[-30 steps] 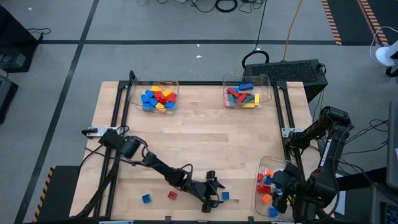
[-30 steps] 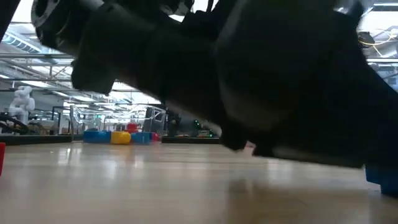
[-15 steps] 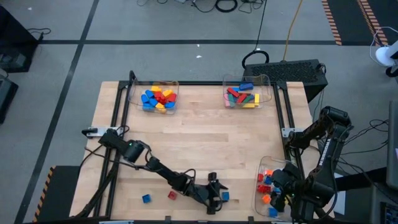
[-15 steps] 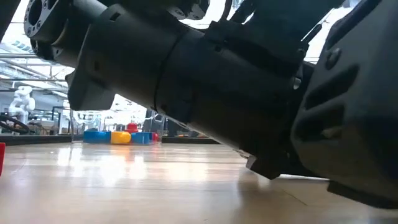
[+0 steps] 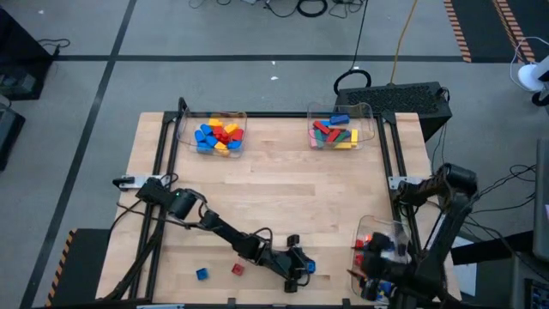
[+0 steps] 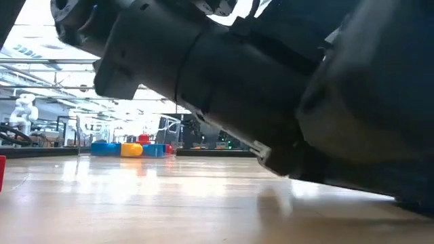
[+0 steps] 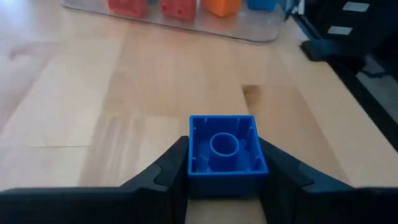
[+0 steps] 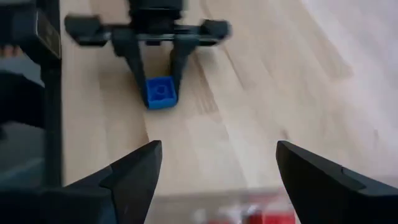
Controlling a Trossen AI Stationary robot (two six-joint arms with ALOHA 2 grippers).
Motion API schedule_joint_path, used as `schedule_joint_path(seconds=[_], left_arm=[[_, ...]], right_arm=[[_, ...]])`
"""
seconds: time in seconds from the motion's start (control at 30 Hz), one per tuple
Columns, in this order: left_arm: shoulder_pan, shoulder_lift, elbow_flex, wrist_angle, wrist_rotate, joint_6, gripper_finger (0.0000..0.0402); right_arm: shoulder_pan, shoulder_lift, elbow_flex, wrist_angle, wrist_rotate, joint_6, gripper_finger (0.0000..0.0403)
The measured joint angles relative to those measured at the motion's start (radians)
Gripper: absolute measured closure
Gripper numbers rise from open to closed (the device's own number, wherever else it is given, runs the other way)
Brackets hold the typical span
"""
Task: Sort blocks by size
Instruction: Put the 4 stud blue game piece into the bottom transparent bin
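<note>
Blue block [image 7: 226, 154] between left claw [image 7: 224, 180] fingers, underside up

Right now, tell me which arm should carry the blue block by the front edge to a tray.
Left. The left gripper already has its fingers closed against the blue block. The right gripper is open, apart from it.

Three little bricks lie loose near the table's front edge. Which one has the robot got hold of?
The blue brick farthest right, pinched between the left tool's fingers. The red brick and other blue brick lie untouched farther left.
</note>
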Motion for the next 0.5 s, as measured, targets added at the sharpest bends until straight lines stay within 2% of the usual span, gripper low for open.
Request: schedule_joint_path(seconds=[0.13, 0.3, 0.5], left_arm=[[0.03, -0.071, -0.002, -0.051, 0.071, -0.035, 0.0261], [0.063, -0.138, -0.001, -0.067, 0.2, -0.053, 0.0261], [0.097, -0.191, 0.0, -0.057, 0.268, -0.056, 0.0261]], right_arm=[[-0.04, 0.074, 0.0, 0.076, 0.054, -0.257, 0.0103], [-0.105, 0.117, 0.0, 0.186, 0.031, -0.66, 0.0103], [-0.151, 0.124, 0.0, 0.258, 0.045, -0.844, 0.0103]])
